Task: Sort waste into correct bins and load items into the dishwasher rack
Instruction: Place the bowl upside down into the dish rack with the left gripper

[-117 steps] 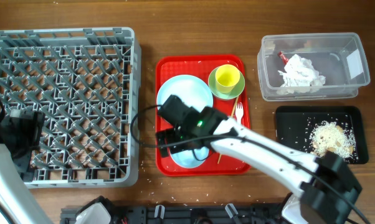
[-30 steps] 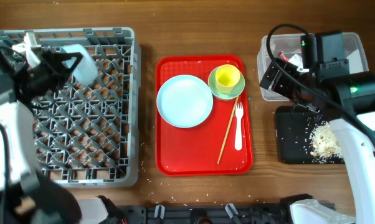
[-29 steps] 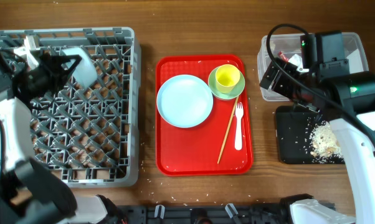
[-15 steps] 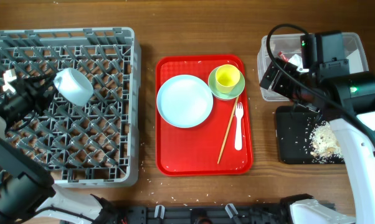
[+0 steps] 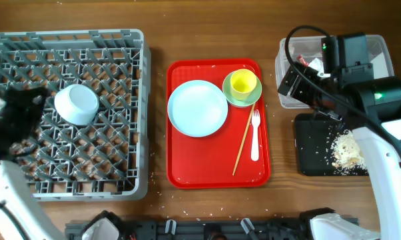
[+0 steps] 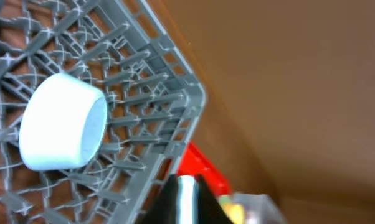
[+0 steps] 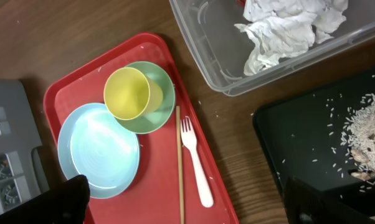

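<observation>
The pale blue bowl [image 5: 76, 105] lies bottom up among the pegs of the grey dishwasher rack [image 5: 120, 40], free of any grip; it also shows as the bowl [image 6: 60, 124] in the left wrist view. My left gripper [image 6: 184, 196] is shut and empty, just left of the bowl in the overhead view. On the red tray are the blue plate [image 5: 197, 108], the yellow cup [image 5: 243, 83] on the green saucer [image 5: 231, 95], the chopsticks [image 5: 244, 143] and the fork [image 5: 255, 137]. My right gripper [image 7: 194, 205] hangs wide open and empty, high over the tray's right edge.
The red serving tray [image 5: 187, 170] sits mid-table. A clear tub [image 5: 380, 67] at the back right holds the crumpled napkin [image 7: 281, 31]. In front of it the black tray [image 5: 314, 150] holds rice scraps [image 5: 350, 150]. The right arm [image 5: 380, 100] spans both bins.
The left gripper let go of the bowl, which now rests in the rack; the gripper drew back to the left and shut. The right arm has risen and moved to the right.
</observation>
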Robot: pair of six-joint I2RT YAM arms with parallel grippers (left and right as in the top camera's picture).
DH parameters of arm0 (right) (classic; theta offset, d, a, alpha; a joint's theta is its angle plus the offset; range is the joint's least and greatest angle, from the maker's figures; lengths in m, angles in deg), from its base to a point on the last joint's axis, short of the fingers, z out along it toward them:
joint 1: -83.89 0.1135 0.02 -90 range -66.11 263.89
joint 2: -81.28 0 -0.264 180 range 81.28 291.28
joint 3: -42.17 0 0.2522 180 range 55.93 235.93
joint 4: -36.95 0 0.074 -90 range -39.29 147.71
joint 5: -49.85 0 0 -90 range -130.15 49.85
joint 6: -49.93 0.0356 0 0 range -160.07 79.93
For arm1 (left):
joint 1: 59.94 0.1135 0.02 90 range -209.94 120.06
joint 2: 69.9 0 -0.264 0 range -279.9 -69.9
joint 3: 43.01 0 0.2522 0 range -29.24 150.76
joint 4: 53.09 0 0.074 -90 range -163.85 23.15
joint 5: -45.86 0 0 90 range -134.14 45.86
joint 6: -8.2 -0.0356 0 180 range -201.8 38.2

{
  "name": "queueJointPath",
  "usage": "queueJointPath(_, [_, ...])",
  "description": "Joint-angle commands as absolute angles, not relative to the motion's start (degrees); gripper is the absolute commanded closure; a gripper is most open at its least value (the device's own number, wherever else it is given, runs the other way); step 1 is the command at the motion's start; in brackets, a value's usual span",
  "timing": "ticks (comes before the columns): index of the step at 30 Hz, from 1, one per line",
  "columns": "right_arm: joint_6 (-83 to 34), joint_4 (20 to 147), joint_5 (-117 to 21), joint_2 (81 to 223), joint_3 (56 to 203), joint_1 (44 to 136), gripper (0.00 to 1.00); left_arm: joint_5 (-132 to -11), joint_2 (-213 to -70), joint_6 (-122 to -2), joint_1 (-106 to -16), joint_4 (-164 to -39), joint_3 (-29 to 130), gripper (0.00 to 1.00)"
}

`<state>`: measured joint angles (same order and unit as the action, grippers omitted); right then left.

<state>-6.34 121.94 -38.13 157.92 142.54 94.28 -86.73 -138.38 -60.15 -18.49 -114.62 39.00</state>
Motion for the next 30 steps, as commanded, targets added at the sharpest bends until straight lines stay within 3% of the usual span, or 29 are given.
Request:
queueJointPath(1, [-7.06,121.91,-37.0,157.94,142.91,94.19,0.0,-65.35,-141.64,-60.35,-30.82,-113.44,39.18,0.96])
queueJointPath(5, [-7.06,121.91,-36.97,157.94,142.91,94.19,0.0,-52.04,-151.54,-60.35,-40.35,-108.83,39.18,0.96])
queueJointPath(13, [-7.08,121.89,-37.0,157.94,142.91,94.19,0.0,-42.12,-159.26,-60.24,-39.21,-108.85,39.18,0.96])
queueJointPath(15, [-7.06,121.89,-37.0,157.94,142.91,94.19,0.0,-38.27,-159.24,-55.35,-37.86,-109.13,39.18,0.96])
queueJointPath(20, [-7.08,121.91,-37.0,157.94,142.91,94.19,0.0,-38.75,-158.03,-49.71,-33.01,-112.35,39.2,0.96])
queueJointPath(23, [-7.06,121.89,-37.0,157.94,142.91,94.19,0.0,-48.15,-151.39,-49.4,-32.74,-111.47,39.27,0.96])
queueJointPath(25, [-7.08,121.91,-36.97,157.94,142.91,94.19,0.0,-56.13,-146.45,-50.06,-33.95,-111.06,39.24,0.96])
queueJointPath(30, [-7.08,121.91,-37.0,157.94,142.91,94.19,0.0,-56.81,-146.87,-55.89,-41.53,-112.15,39.24,0.96])
